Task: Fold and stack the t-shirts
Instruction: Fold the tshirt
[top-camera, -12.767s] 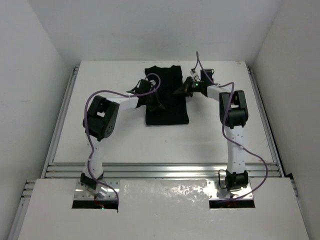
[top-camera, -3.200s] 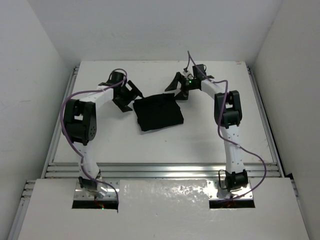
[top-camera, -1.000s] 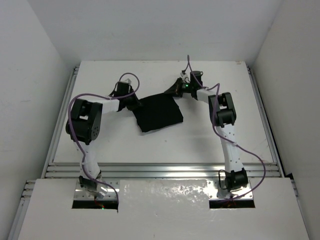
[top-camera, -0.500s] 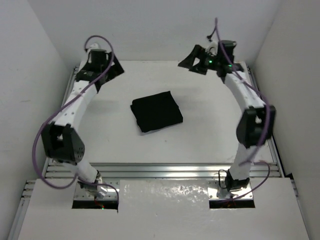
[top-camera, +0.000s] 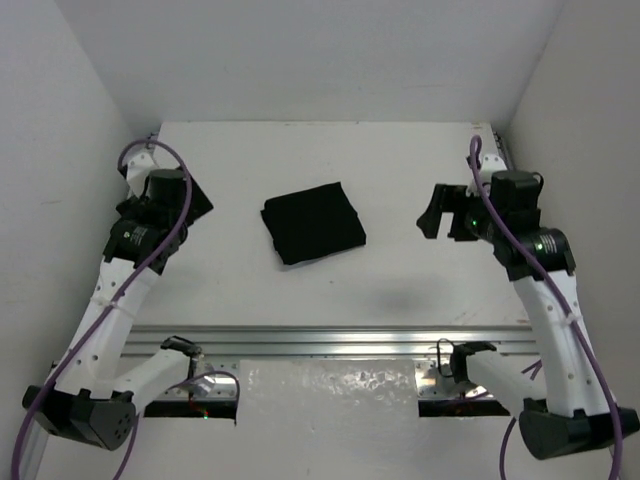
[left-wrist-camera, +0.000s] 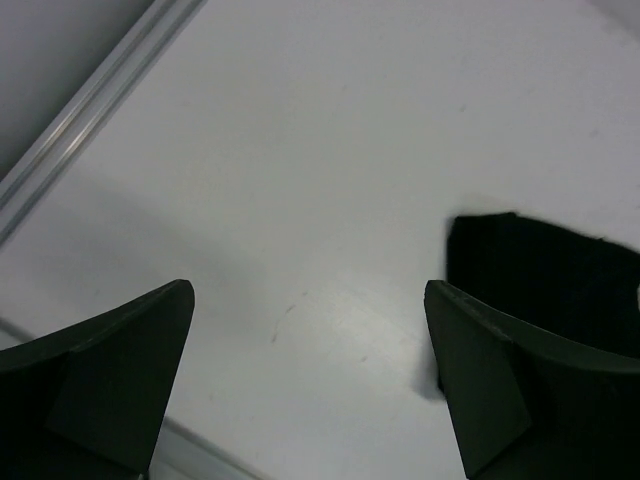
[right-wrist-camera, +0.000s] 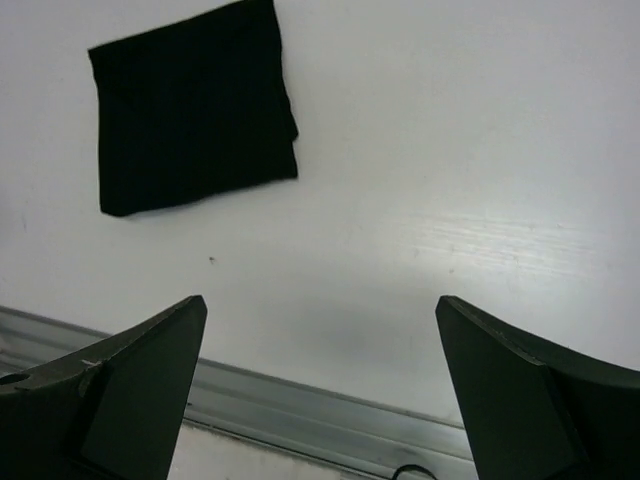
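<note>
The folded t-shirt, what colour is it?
Plain black, with no print showing. The t-shirt shows best in the right wrist view.

The t-shirt (top-camera: 313, 222) is looking like soft, matt black cloth. The table (top-camera: 400, 160) is showing a smooth white top with a faint sheen, and the rail (top-camera: 330, 338) at its near edge is gleaming as brushed metal
</note>
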